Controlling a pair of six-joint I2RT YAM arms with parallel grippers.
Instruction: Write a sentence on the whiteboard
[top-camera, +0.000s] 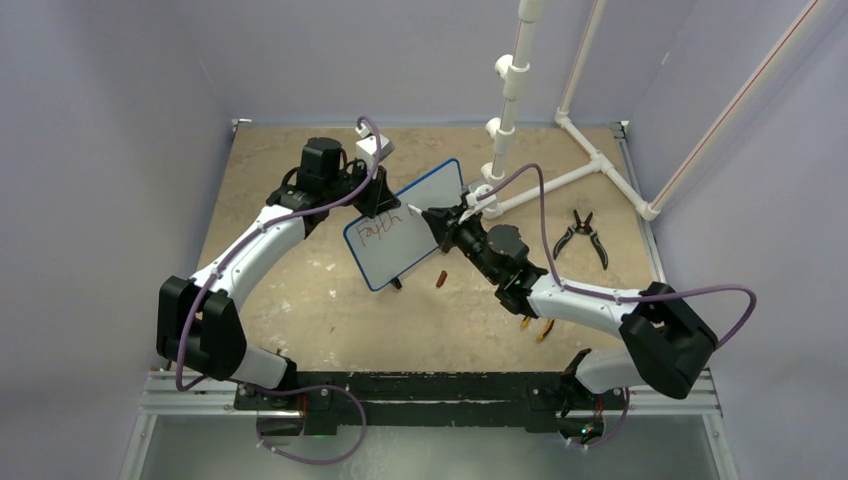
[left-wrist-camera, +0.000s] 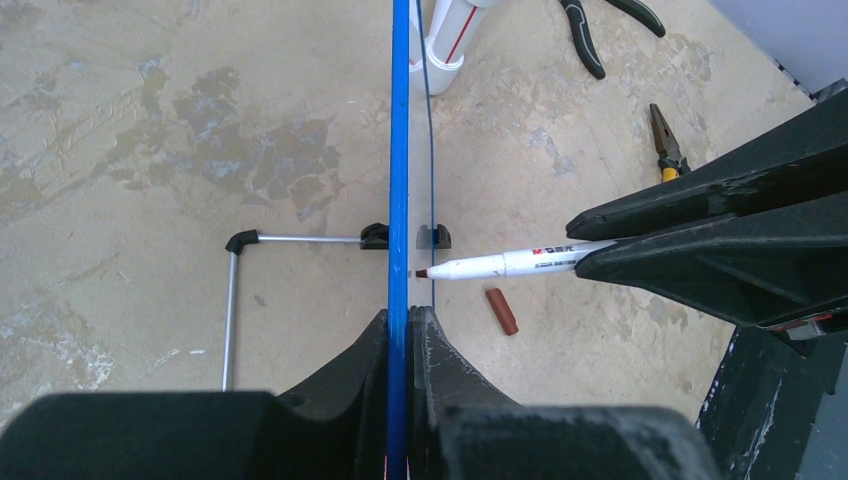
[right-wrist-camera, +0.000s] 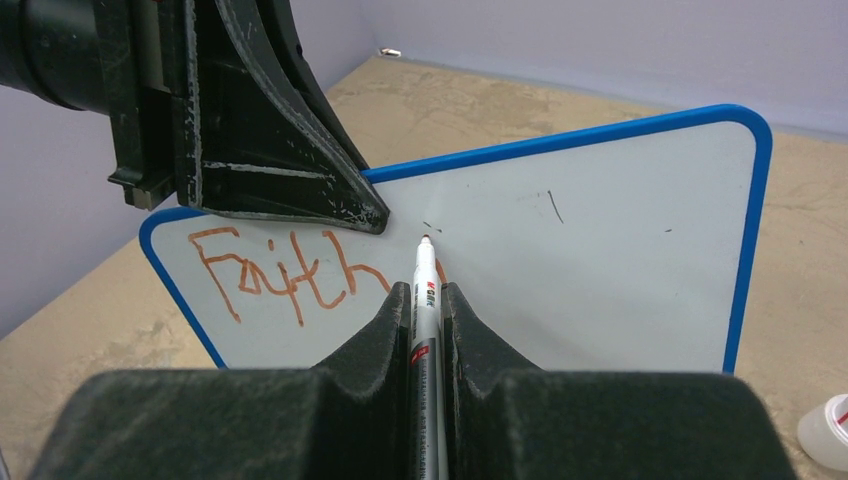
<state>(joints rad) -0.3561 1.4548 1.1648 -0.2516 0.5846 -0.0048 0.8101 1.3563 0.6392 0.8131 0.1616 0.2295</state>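
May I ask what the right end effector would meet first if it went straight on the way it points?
The whiteboard, most likely: the marker in the right end effector leads, its tip at or just off the face beside the unfinished sentence.

Scuffed tan counter (top-camera: 300, 310), small red cap (top-camera: 440, 278) just on the near side of the right claw (top-camera: 440, 217), black-handled pliers (top-camera: 581, 235) to its right, white pipe frame (top-camera: 600, 165) beyond it, yellow-handled pliers (top-camera: 545, 330) nearer the bases.
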